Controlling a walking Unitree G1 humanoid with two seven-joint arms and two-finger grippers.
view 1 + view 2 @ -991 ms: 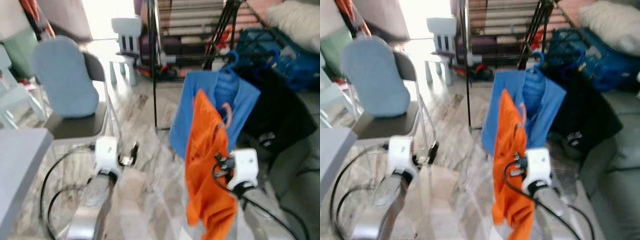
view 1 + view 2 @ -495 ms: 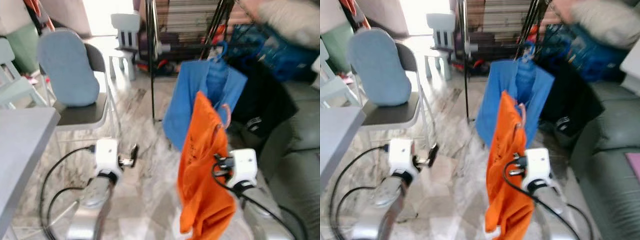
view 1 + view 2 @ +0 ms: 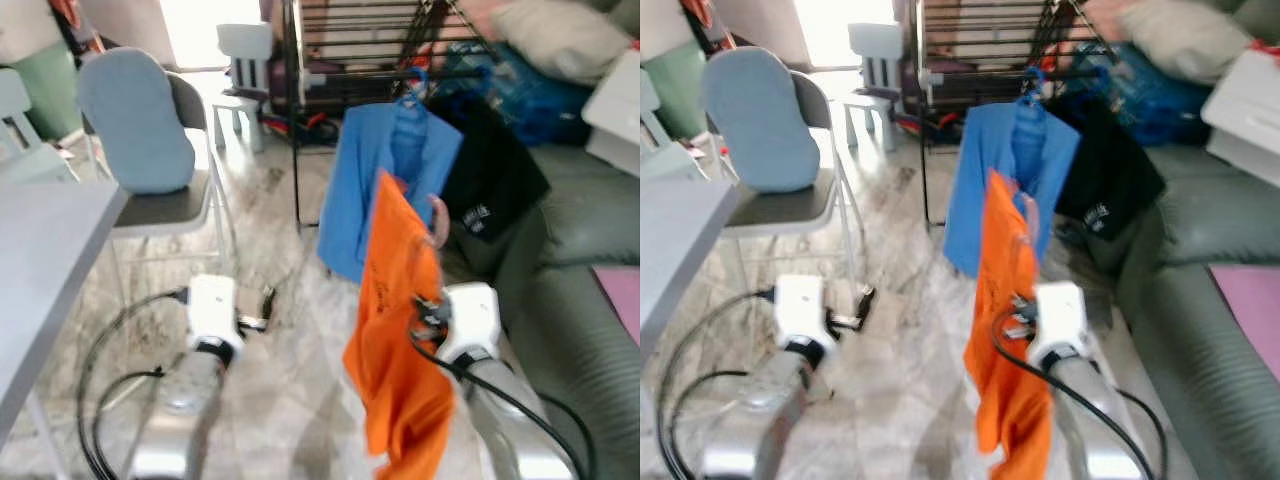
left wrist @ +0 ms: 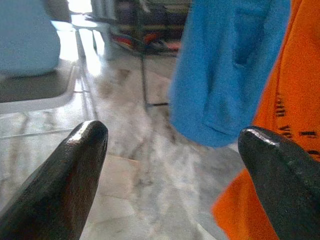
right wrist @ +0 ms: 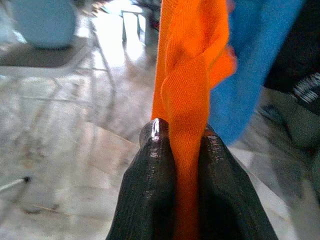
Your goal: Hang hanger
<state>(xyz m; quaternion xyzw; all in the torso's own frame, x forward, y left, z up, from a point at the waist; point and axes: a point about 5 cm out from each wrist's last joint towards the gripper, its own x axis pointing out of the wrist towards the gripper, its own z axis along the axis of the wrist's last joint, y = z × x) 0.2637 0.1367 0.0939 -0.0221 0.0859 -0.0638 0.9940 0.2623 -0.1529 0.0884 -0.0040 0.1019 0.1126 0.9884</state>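
An orange shirt [image 3: 395, 330] on a pink hanger [image 3: 438, 218] hangs from my right gripper [image 5: 180, 142], which is shut on the orange cloth; the black fingers [image 5: 150, 165] pinch a fold of it. Just beyond it a blue shirt [image 3: 385, 180] on a blue hanger [image 3: 408, 85] hangs from the dark clothes rack [image 3: 340, 70], with a black garment [image 3: 490, 180] beside it. My left gripper [image 4: 172, 145] is open and holds nothing, low at the left over the marble floor.
A folding chair [image 3: 150, 140] with a blue cushion stands at the left, by a grey table [image 3: 40, 260]. A grey-green sofa [image 3: 590, 300] runs along the right. A white child's chair [image 3: 243, 50] is at the back. Bedding lies piled behind the rack.
The whole picture has shifted, so the camera has moved; the rack's clothes now sit nearer the middle. My right gripper still holds the orange shirt, and the left one stays open.
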